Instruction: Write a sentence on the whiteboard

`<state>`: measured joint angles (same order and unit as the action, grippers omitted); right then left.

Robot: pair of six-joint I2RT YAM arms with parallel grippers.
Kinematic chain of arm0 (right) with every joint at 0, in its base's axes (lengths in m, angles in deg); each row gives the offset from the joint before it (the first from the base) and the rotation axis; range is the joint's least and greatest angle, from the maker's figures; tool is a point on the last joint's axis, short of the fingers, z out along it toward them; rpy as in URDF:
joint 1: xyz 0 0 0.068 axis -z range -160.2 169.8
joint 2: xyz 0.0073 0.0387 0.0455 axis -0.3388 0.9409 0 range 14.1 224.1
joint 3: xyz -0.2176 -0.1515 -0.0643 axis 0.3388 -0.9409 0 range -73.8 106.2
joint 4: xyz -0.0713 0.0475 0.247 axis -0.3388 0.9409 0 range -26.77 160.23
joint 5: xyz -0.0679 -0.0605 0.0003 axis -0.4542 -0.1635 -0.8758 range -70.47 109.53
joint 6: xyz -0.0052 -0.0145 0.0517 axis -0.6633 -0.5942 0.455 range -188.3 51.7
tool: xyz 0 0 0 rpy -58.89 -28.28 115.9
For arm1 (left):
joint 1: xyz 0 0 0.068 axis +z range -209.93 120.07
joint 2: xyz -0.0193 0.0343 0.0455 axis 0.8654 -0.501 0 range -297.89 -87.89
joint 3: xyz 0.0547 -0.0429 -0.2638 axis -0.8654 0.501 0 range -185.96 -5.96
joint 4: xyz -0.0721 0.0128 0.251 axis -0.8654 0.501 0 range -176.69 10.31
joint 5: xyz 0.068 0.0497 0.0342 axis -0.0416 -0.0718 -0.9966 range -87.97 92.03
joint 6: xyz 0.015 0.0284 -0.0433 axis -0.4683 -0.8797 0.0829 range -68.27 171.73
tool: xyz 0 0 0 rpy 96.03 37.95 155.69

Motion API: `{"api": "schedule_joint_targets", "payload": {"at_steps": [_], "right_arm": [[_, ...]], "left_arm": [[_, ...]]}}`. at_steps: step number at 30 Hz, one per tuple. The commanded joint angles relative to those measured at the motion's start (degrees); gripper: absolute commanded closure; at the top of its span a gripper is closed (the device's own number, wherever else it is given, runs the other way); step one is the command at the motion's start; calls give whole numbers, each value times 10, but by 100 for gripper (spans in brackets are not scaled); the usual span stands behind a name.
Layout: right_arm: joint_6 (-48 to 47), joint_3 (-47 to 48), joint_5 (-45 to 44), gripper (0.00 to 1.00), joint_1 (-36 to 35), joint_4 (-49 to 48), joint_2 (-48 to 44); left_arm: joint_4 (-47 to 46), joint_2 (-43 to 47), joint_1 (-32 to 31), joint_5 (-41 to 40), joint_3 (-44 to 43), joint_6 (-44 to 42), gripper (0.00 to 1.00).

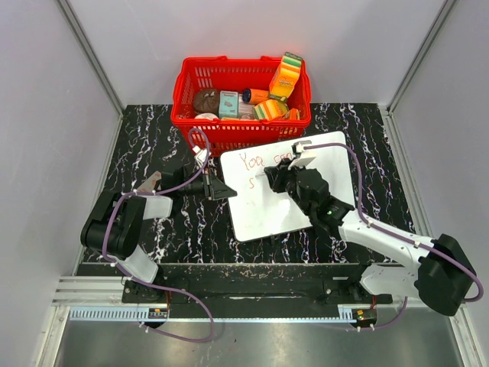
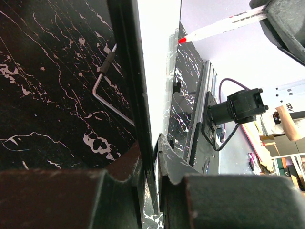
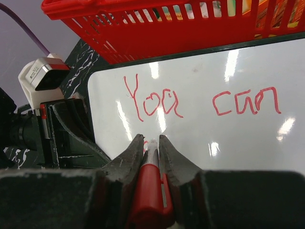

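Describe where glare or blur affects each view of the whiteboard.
Right wrist: glare streaks cross the whiteboard, yet the sentence reads clearly; the marker up close is soft. Left wrist: the left hand sits dark and blurred. Top external: a glare patch on the whiteboard, left of the right arm.

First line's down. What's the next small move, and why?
Probably continue the second line, stroking the marker rightward. The sentence reads only "You can" plus one small mark below; the right gripper clamps the marker under "You", and the left gripper pins the whiteboard edge.

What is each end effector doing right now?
Left end effector: closed on the whiteboard edge.
Right end effector: closed on a red marker.
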<state>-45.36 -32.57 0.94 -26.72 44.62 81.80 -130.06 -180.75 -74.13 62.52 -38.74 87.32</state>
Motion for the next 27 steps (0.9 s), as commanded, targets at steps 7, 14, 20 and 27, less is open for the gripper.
{"api": "schedule_joint_targets", "payload": {"at_steps": [7, 14, 20, 27], "right_arm": [[-7, 28, -10, 100, -6, -17, 26], [-2, 14, 0, 100, -5, -9, 23], [2, -6, 3, 100, -6, 3, 6], [7, -18, 10, 100, -6, 16, -1]], "left_arm": [[-27, -3, -10, -2, -7, -50, 100], [-26, -3, -10, -1, -7, -50, 100], [-27, -3, -10, -2, -7, -50, 100], [-27, -4, -10, -2, -7, -49, 100]]}}
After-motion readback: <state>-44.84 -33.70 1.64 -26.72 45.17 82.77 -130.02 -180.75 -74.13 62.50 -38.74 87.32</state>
